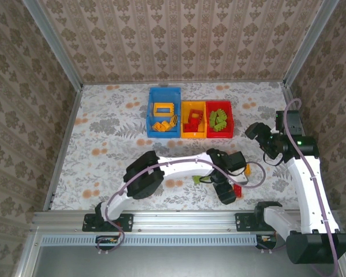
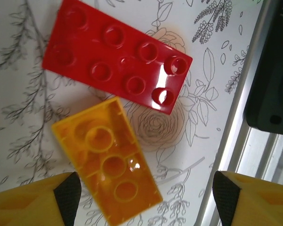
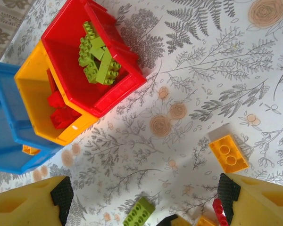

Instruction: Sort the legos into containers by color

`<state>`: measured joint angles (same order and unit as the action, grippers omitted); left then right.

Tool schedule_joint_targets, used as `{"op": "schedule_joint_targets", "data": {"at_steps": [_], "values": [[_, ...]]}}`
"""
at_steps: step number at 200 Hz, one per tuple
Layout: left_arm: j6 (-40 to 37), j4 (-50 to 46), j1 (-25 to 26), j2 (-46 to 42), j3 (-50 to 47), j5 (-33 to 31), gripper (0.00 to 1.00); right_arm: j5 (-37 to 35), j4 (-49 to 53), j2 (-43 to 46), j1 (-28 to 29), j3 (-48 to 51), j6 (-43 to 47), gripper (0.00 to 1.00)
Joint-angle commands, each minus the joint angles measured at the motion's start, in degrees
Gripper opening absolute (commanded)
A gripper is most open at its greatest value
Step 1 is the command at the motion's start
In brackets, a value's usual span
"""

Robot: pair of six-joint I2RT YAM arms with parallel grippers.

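Red flat lego [image 2: 115, 61] lay just beside upturned orange lego [image 2: 108, 167] on floral table [image 2: 19, 122], left tool [image 2: 146, 195] spread wide, gripping nothing, right tool [image 3: 144, 195] likewise released, green legos [image 3: 96, 59] in red bin [image 3: 127, 80], red legos [image 3: 61, 115] in yellow bin [image 3: 30, 89], blue bin [image 3: 9, 150] alongside.

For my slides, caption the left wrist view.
Left gripper, jaws open, above a red brick and an upturned orange-yellow brick on the floral table.
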<state>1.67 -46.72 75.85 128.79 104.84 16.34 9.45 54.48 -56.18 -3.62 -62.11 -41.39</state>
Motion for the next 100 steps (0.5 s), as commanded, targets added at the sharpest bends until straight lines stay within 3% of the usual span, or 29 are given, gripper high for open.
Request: {"op": "schedule_joint_targets", "data": {"at_steps": [1,37,79,100], "values": [[1.0,-2.3,0.7,2.0,2.7,-4.5,0.76,2.1,2.0,1.0,-0.4,0.0,-1.2,0.84],[2.1,-3.3,0.7,4.9,5.0,-7.6,0.7,3.2,0.9,0.7,-0.4,0.1,-1.3,0.82],[3.3,-2.5,0.7,6.0,5.5,-8.6,0.38,3.5,0.5,0.5,-0.4,0.1,-1.1,0.81],[3.5,-2.1,0.6,5.3,5.0,-9.3,0.29,3.7,0.3,0.7,-0.4,0.5,-0.8,0.8]]}}
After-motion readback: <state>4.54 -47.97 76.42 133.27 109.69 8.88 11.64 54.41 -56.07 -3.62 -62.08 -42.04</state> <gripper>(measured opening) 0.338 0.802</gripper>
